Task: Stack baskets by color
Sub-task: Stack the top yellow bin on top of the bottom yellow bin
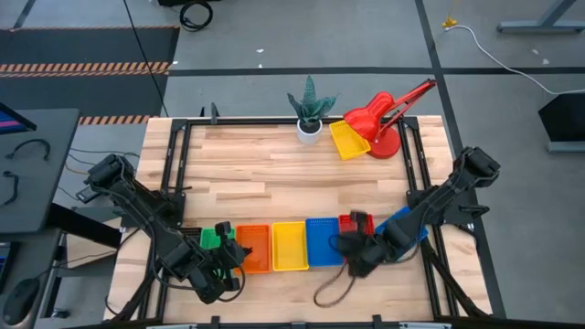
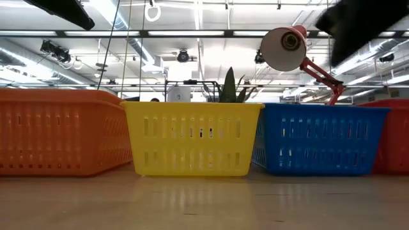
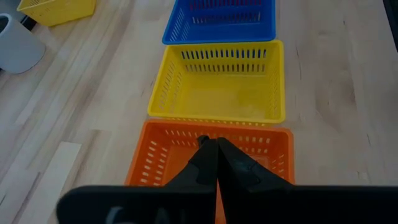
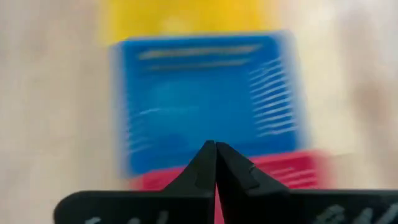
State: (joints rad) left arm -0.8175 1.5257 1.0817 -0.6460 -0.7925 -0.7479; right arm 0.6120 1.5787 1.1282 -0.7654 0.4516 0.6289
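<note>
Baskets (image 1: 290,245) sitting in a row running left-right, lower frame, on wooden table (image 1: 265,174); both grippers, left (image 1: 228,270) and right (image 1: 352,259), clenched, empty.

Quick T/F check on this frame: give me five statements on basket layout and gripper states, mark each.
1. The row near the front edge runs green mesh plastic basket, orange basket, yellow basket, blue basket, red basket. True.
2. A second yellow basket lies by the red desk lamp. True.
3. The left gripper is wide open. False: it is shut, above the orange basket.
4. The right gripper holds the blue basket. False: it is shut on nothing, above the red and blue baskets.
5. The potted plant stands inside the blue basket. False: it stands on the table at the far edge.
</note>
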